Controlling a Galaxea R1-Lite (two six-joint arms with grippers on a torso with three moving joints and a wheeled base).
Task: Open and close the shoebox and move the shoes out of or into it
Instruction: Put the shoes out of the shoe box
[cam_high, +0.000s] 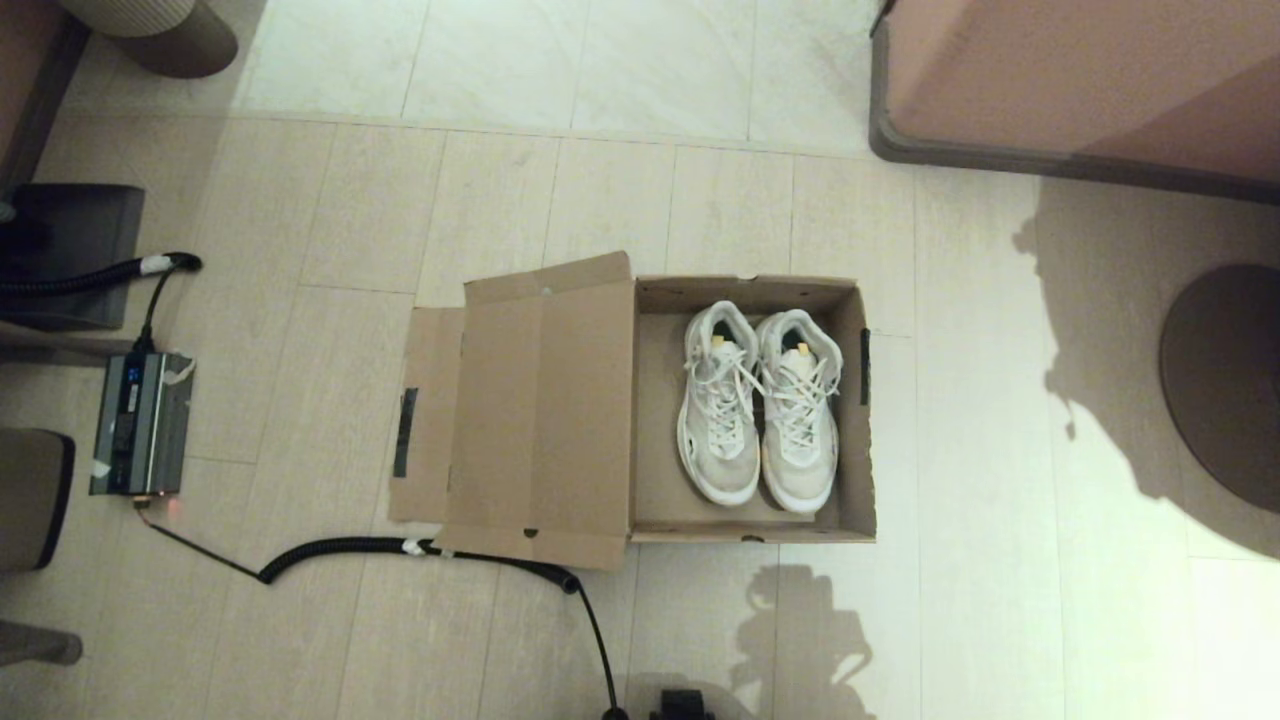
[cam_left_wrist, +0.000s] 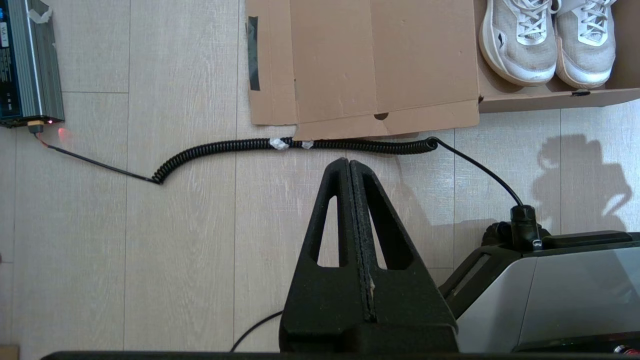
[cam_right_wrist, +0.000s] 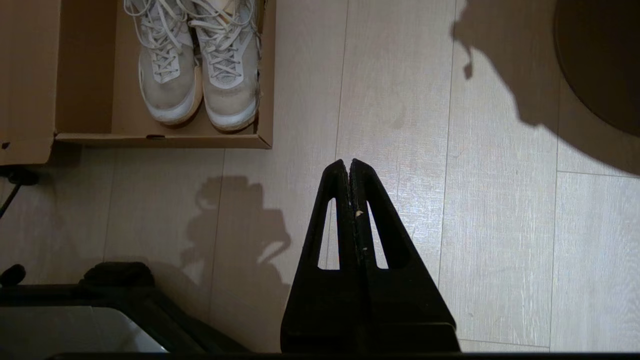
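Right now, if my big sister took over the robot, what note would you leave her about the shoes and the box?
Left gripper: shut, holding nothing, up over the bare floor near the coiled cable.
Right gripper: shut, holding nothing, over the floor on the right of the box.
Shoebox: on the floor, open, with its lid folded flat out to the robot's left.
Shoes: both inside, side by side, toes toward the robot, against the right wall.
Done: box opened, shoes in it.
Left: either lift the shoes out or swing the lid back over. Mind the cable under the lid's near edge.
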